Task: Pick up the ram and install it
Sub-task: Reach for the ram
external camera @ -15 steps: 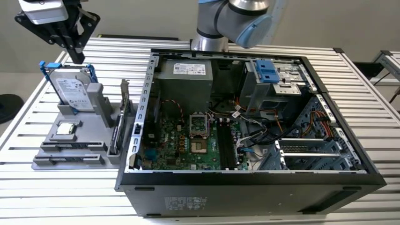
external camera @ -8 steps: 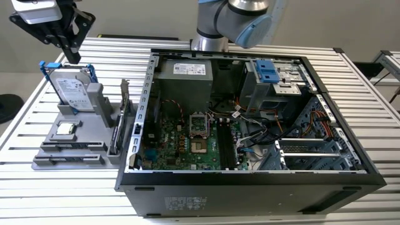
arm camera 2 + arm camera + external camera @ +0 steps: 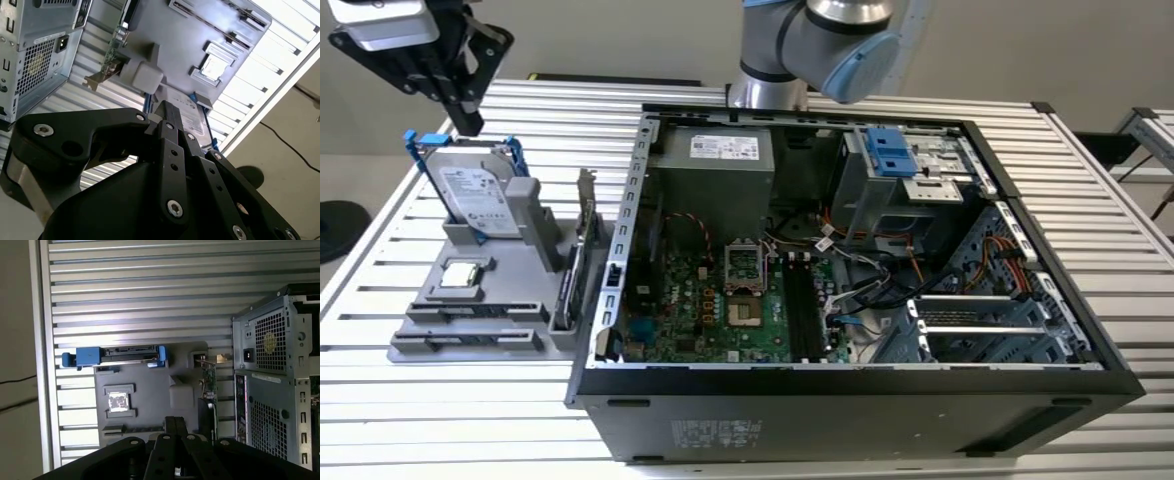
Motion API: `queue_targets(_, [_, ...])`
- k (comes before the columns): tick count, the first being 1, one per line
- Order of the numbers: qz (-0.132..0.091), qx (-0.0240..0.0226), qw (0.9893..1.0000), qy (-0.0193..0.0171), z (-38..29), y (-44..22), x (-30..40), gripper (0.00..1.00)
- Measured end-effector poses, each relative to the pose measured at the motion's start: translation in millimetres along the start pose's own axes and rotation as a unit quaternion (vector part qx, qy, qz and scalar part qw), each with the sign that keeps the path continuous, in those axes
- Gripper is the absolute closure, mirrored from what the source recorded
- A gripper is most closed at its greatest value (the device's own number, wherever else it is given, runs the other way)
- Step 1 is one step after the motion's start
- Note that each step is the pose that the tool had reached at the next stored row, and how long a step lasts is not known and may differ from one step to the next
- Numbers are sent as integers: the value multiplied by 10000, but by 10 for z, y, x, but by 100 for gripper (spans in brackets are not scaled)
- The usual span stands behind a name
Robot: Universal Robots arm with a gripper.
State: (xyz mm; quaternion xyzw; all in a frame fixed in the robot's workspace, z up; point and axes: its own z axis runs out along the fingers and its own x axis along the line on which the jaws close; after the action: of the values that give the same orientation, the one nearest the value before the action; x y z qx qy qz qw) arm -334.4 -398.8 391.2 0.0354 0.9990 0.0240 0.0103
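Note:
The ram (image 3: 474, 312) lies flat in a slot near the front of a grey holder (image 3: 520, 330) at the exterior view's left. It is a dark narrow stick, and a second like stick (image 3: 464, 340) lies in front of it. In the second wrist view the ram (image 3: 200, 17) is a long thin strip, and in the first wrist view the ram (image 3: 142, 429) sits just past my fingertips. My black gripper (image 3: 470, 122) (image 3: 167, 107) (image 3: 175, 421) hangs high above the holder's back end, over the hard drive. It is shut with nothing in it.
On the holder also stand a hard drive (image 3: 474, 195) in a blue caddy, a square silver CPU chip (image 3: 460, 272) and an upright expansion card (image 3: 587, 235). Beside it lies an open computer case (image 3: 854, 378), with motherboard memory slots (image 3: 801, 310) showing. All rest on a slatted metal table (image 3: 454, 400).

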Motion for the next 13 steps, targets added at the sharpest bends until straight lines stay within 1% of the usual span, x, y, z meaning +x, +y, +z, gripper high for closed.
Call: queue_targets(13, [0, 0, 10000, 0, 0, -14, 174, 100])
